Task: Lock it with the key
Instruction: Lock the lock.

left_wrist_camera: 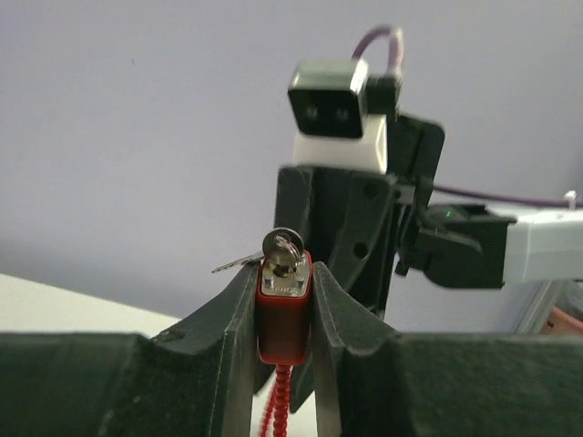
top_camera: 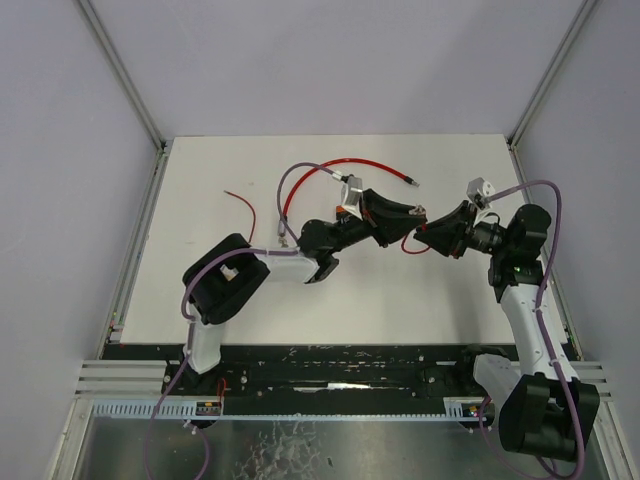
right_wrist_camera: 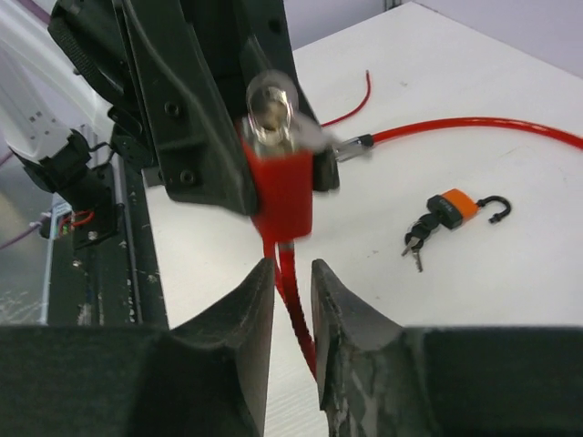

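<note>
Above the desk (top_camera: 420, 300): both arms reach to the middle, the left claw (top_camera: 410, 213) and right claw (top_camera: 422, 233) tip to tip, just beside each other.
Red cable (top_camera: 335, 162): loops over the far half of the desk and runs back toward the claws.
Thin red wire (top_camera: 243, 205): lies alone on the left, its near end right by the left arm.
Lock from above: too small to make out, probably hidden between the two claws.
Left wrist view, left claw: clamped on the red padlock (left_wrist_camera: 283, 314), one finger on each side, the lock upright and off the desk.
Key (left_wrist_camera: 283, 248): sits in the padlock's outer end, its round head sticking out.
Cable below: hangs down from the padlock between the fingers.
Right wrist view, right claw: fingers a narrow gap apart, gripping nothing, their tips just below the padlock and short of the key.
Seen in the gap: the cable, which hangs behind it.
Orange padlock (right_wrist_camera: 453, 208): lies on the desk to the right, shackle swung open, small keys (right_wrist_camera: 417, 238) at its near end.
</note>
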`<state>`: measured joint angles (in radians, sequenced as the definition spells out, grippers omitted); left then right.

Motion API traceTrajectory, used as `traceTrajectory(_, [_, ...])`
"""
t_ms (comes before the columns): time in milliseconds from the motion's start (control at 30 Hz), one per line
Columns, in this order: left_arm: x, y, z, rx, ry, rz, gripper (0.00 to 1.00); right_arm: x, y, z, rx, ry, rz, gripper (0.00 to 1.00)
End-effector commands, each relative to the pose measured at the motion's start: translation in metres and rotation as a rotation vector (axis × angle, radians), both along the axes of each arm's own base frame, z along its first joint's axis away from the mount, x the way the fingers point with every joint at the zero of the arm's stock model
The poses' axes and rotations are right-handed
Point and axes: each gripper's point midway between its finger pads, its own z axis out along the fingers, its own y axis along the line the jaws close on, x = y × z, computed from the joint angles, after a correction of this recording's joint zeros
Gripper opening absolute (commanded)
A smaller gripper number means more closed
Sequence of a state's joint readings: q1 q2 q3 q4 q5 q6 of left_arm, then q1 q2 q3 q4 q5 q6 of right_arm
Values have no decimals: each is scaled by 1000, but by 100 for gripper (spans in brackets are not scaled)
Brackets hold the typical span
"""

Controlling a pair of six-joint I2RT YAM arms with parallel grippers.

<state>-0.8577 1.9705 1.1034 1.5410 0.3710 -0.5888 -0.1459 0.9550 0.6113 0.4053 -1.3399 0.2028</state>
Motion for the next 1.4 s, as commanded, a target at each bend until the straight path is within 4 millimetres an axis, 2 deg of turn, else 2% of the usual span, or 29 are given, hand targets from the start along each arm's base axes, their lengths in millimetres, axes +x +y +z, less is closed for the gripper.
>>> traceTrajectory(0, [-8,-13,-24,90,-49,-40,0,3,-1,29,-50,-160,-8,34])
traceTrajectory(300, [4,3,-22,132,-116,33,0,1,-6,22,-149,-220,-11,63])
traceTrajectory(400, [10,12,-20,129,-123,47,0,4,-9,15,-184,-229,-29,68])
traceTrajectory(600, [10,21,-21,163,-194,47,0,5,-11,11,-209,-237,-35,69])
traceTrajectory(733, [10,16,-41,331,-328,64,0,0,-10,12,-219,-260,-13,71])
traceTrajectory(867, [16,22,-56,479,-473,140,0,-7,-9,11,-245,-312,21,72])
traceTrajectory(1000, [16,29,-69,554,-604,183,0,-15,-6,6,-251,-380,71,73])
traceTrajectory(1167, [8,33,-84,598,-727,171,0,-25,-3,-13,-272,-479,130,82])
traceTrajectory(1367, [-10,34,-93,589,-883,129,0,-28,-3,-24,-299,-540,144,83])
